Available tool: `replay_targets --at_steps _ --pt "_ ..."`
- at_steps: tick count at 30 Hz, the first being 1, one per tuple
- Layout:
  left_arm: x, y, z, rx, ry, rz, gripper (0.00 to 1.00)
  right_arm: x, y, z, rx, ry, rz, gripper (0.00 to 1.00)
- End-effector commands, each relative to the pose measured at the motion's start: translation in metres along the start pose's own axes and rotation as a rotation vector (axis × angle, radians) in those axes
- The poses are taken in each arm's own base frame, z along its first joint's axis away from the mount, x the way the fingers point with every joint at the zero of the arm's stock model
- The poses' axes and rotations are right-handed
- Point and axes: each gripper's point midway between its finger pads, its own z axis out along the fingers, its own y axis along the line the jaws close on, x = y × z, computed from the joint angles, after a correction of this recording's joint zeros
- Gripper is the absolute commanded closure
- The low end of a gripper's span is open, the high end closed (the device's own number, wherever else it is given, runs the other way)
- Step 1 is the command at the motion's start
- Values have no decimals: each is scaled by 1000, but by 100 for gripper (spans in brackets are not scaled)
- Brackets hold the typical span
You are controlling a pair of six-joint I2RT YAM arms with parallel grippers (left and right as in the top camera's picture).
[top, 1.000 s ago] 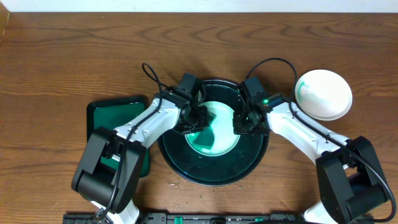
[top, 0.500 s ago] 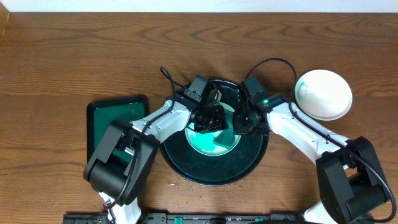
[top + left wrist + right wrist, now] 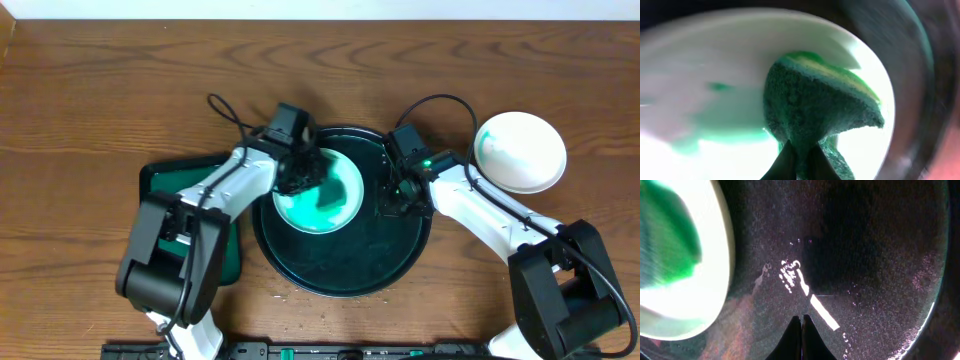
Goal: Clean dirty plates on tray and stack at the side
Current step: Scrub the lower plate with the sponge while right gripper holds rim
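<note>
my left claw [image 3: 300,178] is pinched tight on a dark green scouring sponge [image 3: 815,105], with the sponge bulging out past the fingertips. the sponge sits against the face of a round pale mint-white plate [image 3: 348,172] that shows green smears around it. that plate lies inside the large round dark green-black tray [image 3: 345,270], in its left part and toward the far rim. my right claw [image 3: 390,200] has its two fingers pressed fully together with nothing between them. it hangs over the bare, speckled floor of the tray, just right of the plate and apart from it. another pale round plate [image 3: 520,150] rests on the brown wood-grain table [image 3: 100,90], just to the right of the tray, with a faint green mark near its left edge. i cannot tell whether more than one plate is stacked there. a smaller rectangular green tray [image 3: 165,185] lies to the left, partly under my left arm.
</note>
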Motion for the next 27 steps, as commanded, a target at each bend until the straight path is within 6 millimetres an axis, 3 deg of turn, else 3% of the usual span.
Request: replay_targets --at_steps 1,11,14,17,19,25,27 --pt "-15 87 -2 -334 -90 -84 93 -2 6 -6 -12 -18 -5 99" --pt "10 109 -10 -438 13 -61 93 -10 16 -7 -60 -48 -7 96" --pt "11 111 -11 -447 22 -53 93 -20 31 -6 -136 -76 -21 81" --pt "13 112 -12 -452 29 -50 93 -26 46 1 -210 -82 -12 48" --pt "13 112 -12 -452 31 -42 93 -29 53 9 -238 -75 9 47" --pt "14 113 -12 -453 35 -41 93 -25 84 41 -371 -11 16 59" --pt "14 113 -12 -454 36 -41 93 -25 94 56 -409 2 24 56"
